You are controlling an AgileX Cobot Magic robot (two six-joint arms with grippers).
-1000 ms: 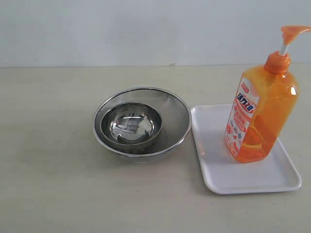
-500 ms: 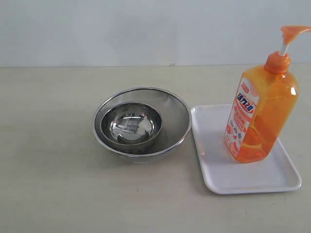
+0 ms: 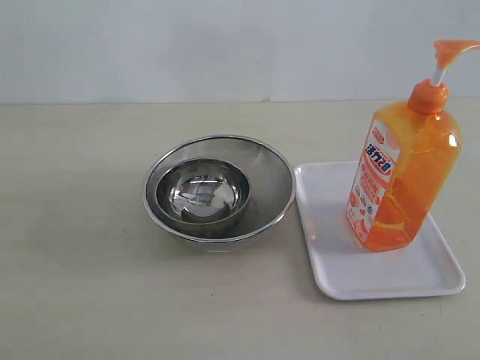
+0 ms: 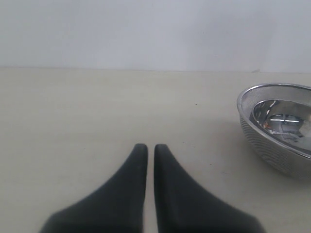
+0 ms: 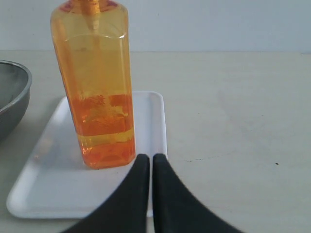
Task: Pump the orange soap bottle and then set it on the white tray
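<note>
The tall translucent orange soap bottle [image 3: 401,180] is standing upright on the flat rectangular white plastic tray [image 3: 330,259], so the placing step is looking done; pumping I cannot verify. Fingers of left gripper [image 4: 146,147] and right gripper [image 5: 146,158] are sitting clenched, w/ nothing inside. Next move prob. is needing only a check. Count: 1 bottle, 1 tray, 2 round steel bowls [image 3: 202,196], nested, on the counter [image 3: 75,262].

The orange soap bottle [image 3: 401,176] — translucent, filled with orange liquid, capped by an orange pump head on a white stem — is stood upright on the white tray [image 3: 341,262] (flat, rectangular, low-rimmed), its white-and-red label seen in the exterior view.
</note>
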